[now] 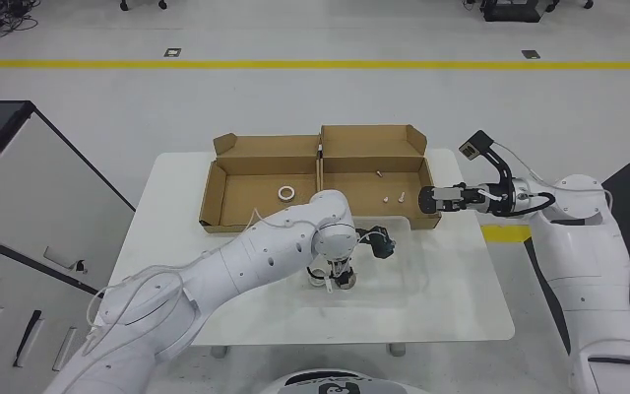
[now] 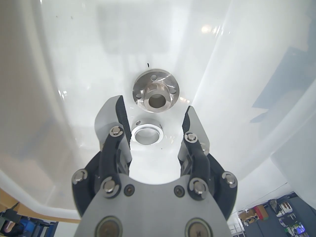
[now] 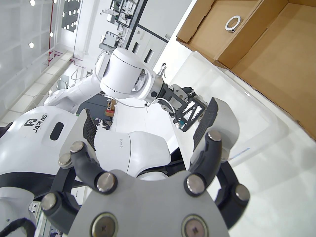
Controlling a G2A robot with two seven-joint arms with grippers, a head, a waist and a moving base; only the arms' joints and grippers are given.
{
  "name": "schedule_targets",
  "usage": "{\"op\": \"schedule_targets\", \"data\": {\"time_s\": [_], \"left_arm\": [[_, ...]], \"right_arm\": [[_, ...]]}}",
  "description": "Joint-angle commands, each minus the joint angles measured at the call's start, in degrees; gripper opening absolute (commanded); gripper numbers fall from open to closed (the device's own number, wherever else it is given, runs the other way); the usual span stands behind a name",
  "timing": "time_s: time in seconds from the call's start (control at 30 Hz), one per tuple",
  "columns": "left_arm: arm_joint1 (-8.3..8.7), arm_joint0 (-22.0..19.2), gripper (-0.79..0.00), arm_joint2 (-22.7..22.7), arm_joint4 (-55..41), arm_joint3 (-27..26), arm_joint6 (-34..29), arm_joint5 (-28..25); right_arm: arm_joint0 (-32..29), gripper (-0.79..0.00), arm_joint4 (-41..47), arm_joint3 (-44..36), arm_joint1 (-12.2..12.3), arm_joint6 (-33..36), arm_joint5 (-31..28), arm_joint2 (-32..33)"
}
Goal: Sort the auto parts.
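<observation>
In the left wrist view my left gripper (image 2: 155, 110) hangs open over a white plastic tray (image 2: 246, 99). A flanged metal hub (image 2: 155, 93) lies just beyond the fingertips. A metal ring collar (image 2: 147, 134) lies between the fingers, close to one pad. From above, this gripper (image 1: 333, 276) is down in the clear tray (image 1: 433, 286) at the table's middle. My right gripper (image 1: 425, 198) is open and holds nothing; it is at the near right corner of the right cardboard box (image 1: 418, 143). Another ring (image 1: 286, 193) lies in the left box (image 1: 212, 187).
The two open cardboard boxes stand side by side at the back of the white table (image 1: 177, 197). Small metal parts (image 1: 402, 195) lie in the right box. The right wrist view shows the left arm's gripper (image 3: 190, 114) and the boxed ring (image 3: 233, 23).
</observation>
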Motion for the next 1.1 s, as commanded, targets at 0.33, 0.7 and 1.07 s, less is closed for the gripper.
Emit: {"op": "schedule_targets", "data": {"time_s": [0.33, 0.7, 1.07], "left_arm": [[-1.89, -0.75, -0.323, 1.33, 0.69, 2.66, -0.05, -0.2], [-2.89, -0.89, -0.376, 1.79, 0.96, 4.02, -0.37, -0.35], [-3.49, -0.91, -0.366, 2.13, 1.24, 5.09, -0.48, -0.24]], "right_arm": [[0.0, 0.0, 0.04, 0.0, 0.0, 0.0, 0.0, 0.0], [0.0, 0.0, 0.04, 0.0, 0.0, 0.0, 0.0, 0.0], [0.0, 0.0, 0.04, 0.0, 0.0, 0.0, 0.0, 0.0]]}}
